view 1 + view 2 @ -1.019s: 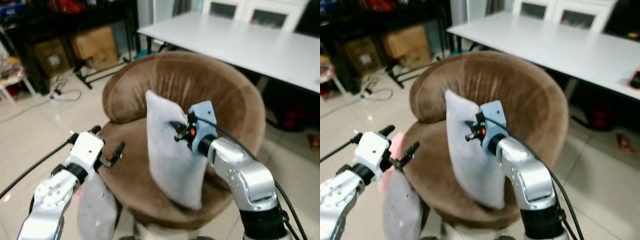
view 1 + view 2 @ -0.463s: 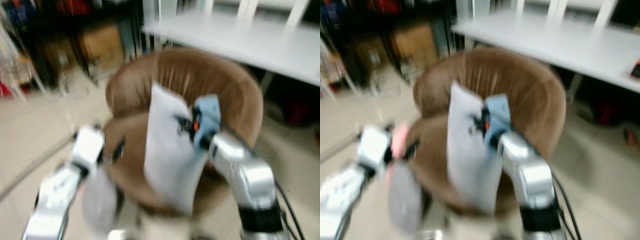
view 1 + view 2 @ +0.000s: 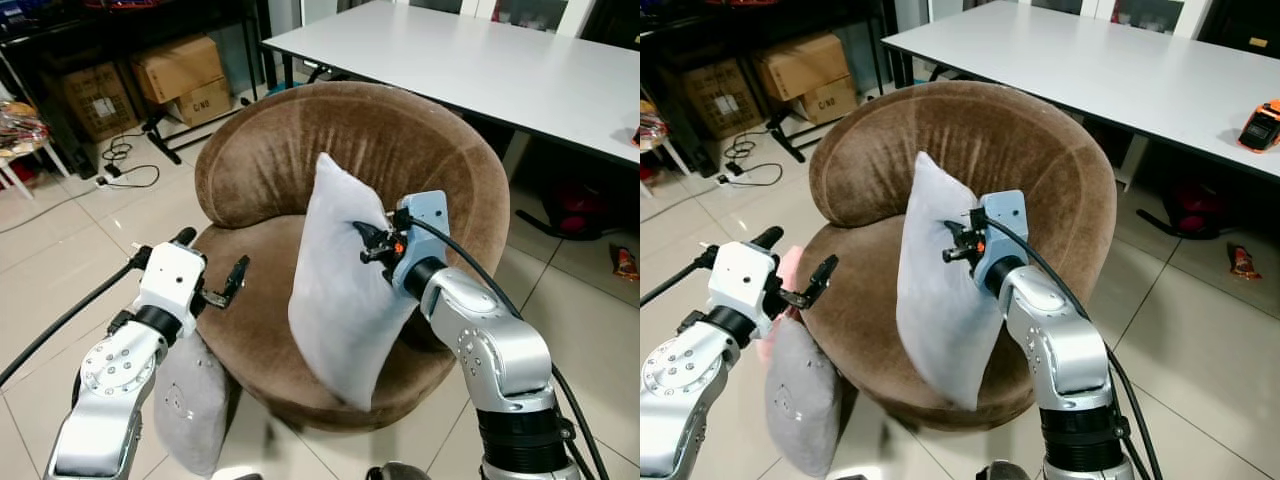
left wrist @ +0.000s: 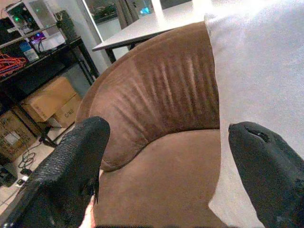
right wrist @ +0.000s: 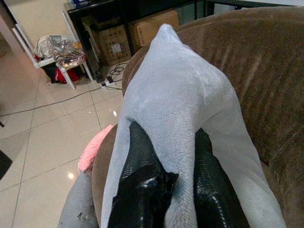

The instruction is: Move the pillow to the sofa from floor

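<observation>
A pale grey pillow [image 3: 345,285] hangs upright over the seat of the round brown sofa chair [image 3: 400,150]. My right gripper [image 3: 366,240] is shut on its upper edge, and in the right wrist view the black fingers [image 5: 142,190] pinch a fold of the pillow [image 5: 185,99]. My left gripper [image 3: 215,285] stands open at the chair's left front edge with nothing between its fingers [image 4: 71,161]. A second grey pillow [image 3: 190,405] leans on the floor against the chair, below my left arm.
A white table [image 3: 470,60] stands right behind the chair. Cardboard boxes [image 3: 180,75] and a black rack sit at the back left, with cables on the tiled floor [image 3: 60,260]. A pink cloth [image 3: 785,275] lies by the chair's left side.
The camera shook and blurred, then steadied with a slightly higher, wider view. The right gripper still holds the pillow over the seat, and the left gripper stays beside the chair.
</observation>
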{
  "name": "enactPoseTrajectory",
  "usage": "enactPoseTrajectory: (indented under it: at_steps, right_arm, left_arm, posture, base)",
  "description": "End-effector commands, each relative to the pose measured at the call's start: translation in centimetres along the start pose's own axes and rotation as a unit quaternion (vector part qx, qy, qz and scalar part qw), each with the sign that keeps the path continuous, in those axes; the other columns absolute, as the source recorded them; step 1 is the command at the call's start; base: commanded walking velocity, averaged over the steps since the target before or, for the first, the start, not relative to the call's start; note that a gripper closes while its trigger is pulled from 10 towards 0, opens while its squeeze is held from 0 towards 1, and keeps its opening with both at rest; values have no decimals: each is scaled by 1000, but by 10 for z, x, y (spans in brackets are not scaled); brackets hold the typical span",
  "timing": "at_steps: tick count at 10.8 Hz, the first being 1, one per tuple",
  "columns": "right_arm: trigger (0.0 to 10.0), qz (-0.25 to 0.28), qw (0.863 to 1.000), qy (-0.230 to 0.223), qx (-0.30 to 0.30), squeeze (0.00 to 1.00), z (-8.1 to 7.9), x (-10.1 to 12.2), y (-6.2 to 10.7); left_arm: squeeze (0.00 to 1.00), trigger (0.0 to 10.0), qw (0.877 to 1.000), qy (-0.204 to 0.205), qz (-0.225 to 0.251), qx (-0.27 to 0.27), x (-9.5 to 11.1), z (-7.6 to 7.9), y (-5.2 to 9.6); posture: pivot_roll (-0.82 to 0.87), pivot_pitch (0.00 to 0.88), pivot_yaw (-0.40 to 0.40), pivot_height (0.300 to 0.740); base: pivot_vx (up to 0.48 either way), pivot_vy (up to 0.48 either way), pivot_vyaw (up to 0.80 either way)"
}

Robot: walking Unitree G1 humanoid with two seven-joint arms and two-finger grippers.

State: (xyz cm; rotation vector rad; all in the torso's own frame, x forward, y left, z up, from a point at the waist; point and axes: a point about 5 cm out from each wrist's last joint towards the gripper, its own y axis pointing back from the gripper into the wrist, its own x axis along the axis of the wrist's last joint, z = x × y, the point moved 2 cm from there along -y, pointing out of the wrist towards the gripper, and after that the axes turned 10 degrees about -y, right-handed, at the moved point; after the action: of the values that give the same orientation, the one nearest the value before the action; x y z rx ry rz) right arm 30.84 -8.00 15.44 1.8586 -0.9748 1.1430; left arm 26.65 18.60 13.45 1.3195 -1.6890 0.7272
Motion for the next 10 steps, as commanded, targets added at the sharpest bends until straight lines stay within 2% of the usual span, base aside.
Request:
enactPoseTrajectory:
  at_steps: [1,10]
  right_arm:
    - [10000,33,999,7,15,0,-6,12,0]
    - [10000,27,999,20,20,0,-8,10,-2]
  left_arm:
    - [573,10000,1000,5,-1,10,-2,-4,0]
    - [573,10000,1000,6,0,7,-2,-4,0]
  posture:
    - [-88,0,52,740]
    - [-84,0,50,740]
  base:
    - [270,0,0]
    - [267,0,0]
